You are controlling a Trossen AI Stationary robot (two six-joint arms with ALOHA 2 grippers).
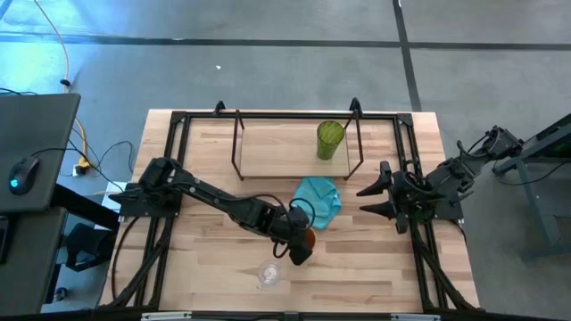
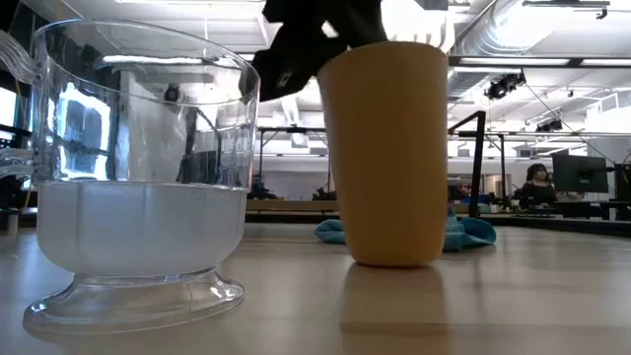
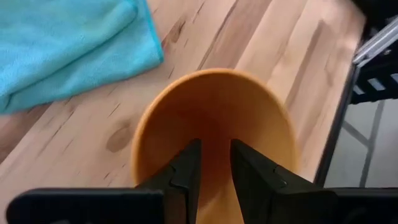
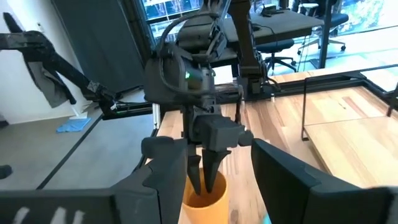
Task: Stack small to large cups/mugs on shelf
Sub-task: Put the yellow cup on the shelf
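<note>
The orange cup [image 1: 310, 239] stands upright on the table, close in the low view [image 2: 389, 148]. My left gripper [image 1: 297, 248] hangs over it with its fingers a narrow gap apart, both tips down in the cup's mouth [image 3: 214, 106]. The small clear glass cup [image 1: 269, 274] stands on its foot near the table's near edge [image 2: 138, 177]. The green tumbler [image 1: 329, 140] stands upright on the right end of the shelf [image 1: 277, 153]. My right gripper [image 1: 373, 198] waits open at the right, level, pointing left. My left gripper comes from above, pointing down, and both fingers [image 4: 214, 171] dip inside the orange cup's rim [image 4: 205, 198]. I cannot tell whether they touch the cup's wall. The cup stands upright with its base on the table.
A turquoise cloth [image 1: 318, 198] lies crumpled between the shelf and the orange cup, just beyond my left gripper [image 3: 68, 50]. Black frame rails [image 1: 169, 178] run along the table's left, right and far sides. Bare wood lies left of the glass cup.
</note>
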